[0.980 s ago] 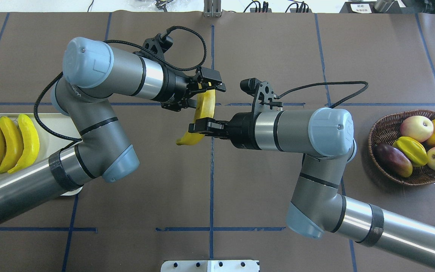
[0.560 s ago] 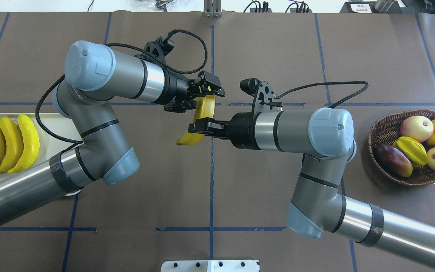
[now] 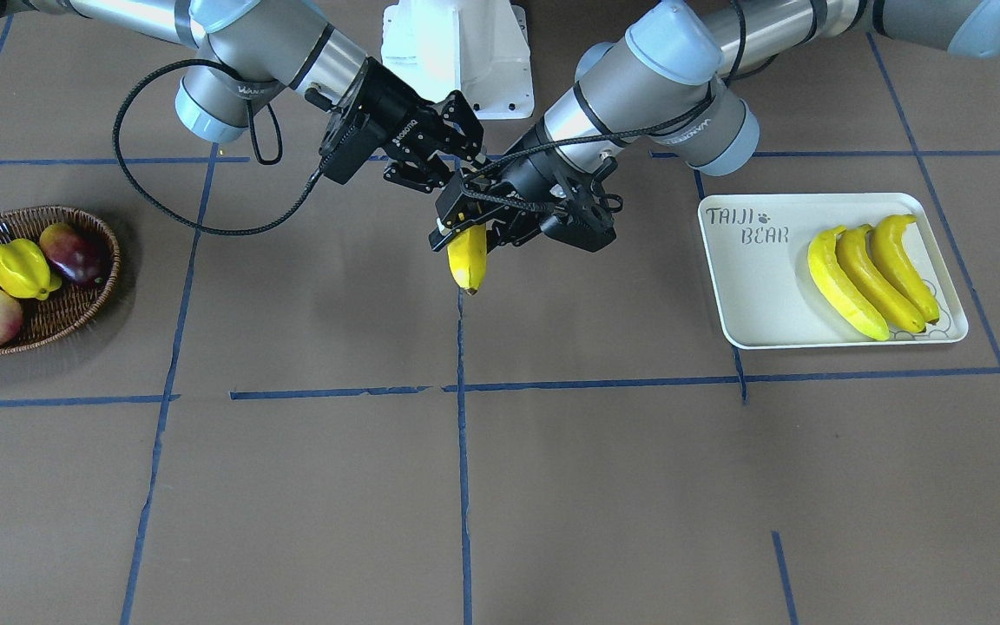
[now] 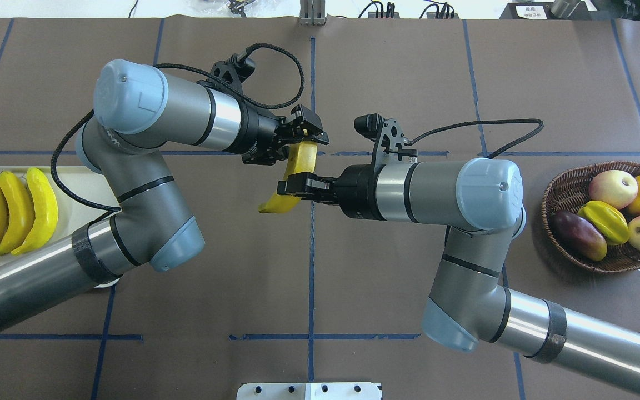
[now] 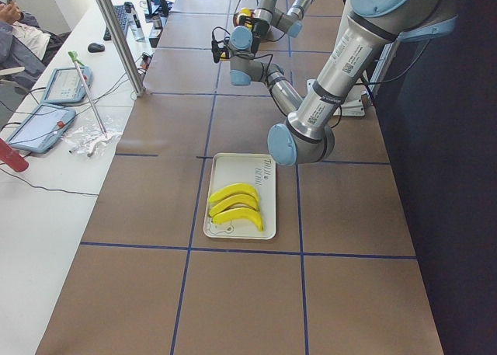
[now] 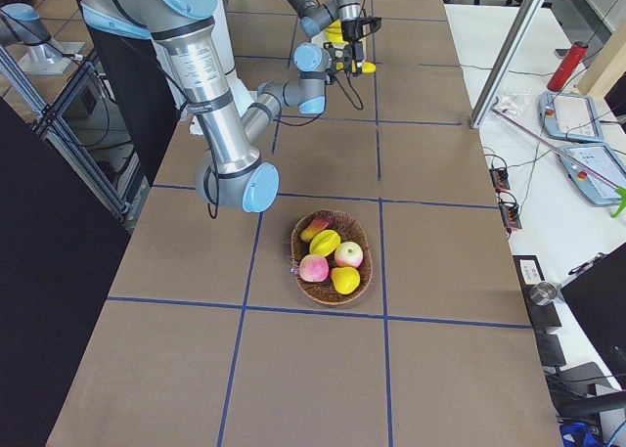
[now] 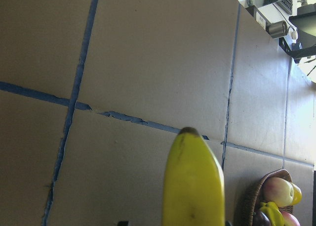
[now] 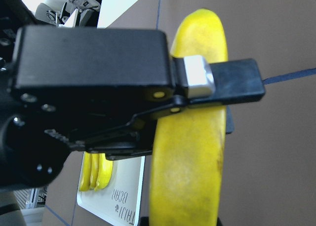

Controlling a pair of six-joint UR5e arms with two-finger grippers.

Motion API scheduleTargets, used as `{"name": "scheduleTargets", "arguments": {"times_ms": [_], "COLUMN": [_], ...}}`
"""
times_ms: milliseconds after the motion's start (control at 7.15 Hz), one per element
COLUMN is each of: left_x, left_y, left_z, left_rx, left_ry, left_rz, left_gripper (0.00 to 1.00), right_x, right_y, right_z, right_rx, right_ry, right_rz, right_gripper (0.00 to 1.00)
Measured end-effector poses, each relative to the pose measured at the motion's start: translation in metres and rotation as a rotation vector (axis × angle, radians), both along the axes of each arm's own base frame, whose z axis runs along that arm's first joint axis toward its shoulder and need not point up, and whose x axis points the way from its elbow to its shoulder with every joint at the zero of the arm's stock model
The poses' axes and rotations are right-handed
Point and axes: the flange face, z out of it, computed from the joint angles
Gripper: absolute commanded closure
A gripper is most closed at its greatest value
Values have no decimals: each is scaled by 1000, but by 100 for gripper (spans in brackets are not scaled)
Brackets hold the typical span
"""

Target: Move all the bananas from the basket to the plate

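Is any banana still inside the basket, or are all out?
All out. The basket holds only other fruits; three bananas lie on the plate; the fourth banana is between left gripper and right gripper.

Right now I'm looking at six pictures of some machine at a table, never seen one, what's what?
Two grey robot arms work at a brown table. One picture looks down from behind the robot, one faces it from across the table, two look along the table from its ends, and two close-ups come from cameras on its wrists. The left arm is closing its jaws on one yellow banana, held off the table by the right arm. Three more bananas lie on the white tray; a wicker basket holds other fruit.
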Motion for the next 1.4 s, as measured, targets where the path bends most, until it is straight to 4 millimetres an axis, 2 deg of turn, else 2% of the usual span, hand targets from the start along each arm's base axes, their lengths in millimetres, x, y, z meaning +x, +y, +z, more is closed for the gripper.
{"name": "scheduleTargets", "arguments": {"times_ms": [420, 560, 840, 980, 1120, 1260, 1400], "left_x": [-1, -1, -1, -1, -1, -1, -2], "left_y": [0, 0, 0, 0, 0, 0, -1], "left_z": [-1, -1, -1, 0, 0, 0, 0], "left_rx": [2, 3, 2, -2, -3, -3, -4], "left_ry": [2, 5, 6, 6, 6, 5, 5], "left_rz": [0, 0, 0, 0, 0, 0, -1], "left_gripper": [37, 43, 73, 90, 96, 99, 100], "right_x": [0, -1, -3, -4, -4, -5, -5], "right_y": [1, 2, 4, 4, 5, 5, 5], "right_z": [2, 2, 4, 4, 4, 3, 1], "right_rx": [-1, -1, -2, -2, -2, -2, -2], "right_ry": [3, 3, 7, 7, 7, 6, 3], "right_rz": [-2, -4, -7, -8, -8, -9, -9], "right_gripper": [93, 93, 91, 86, 58, 1, 0]}}
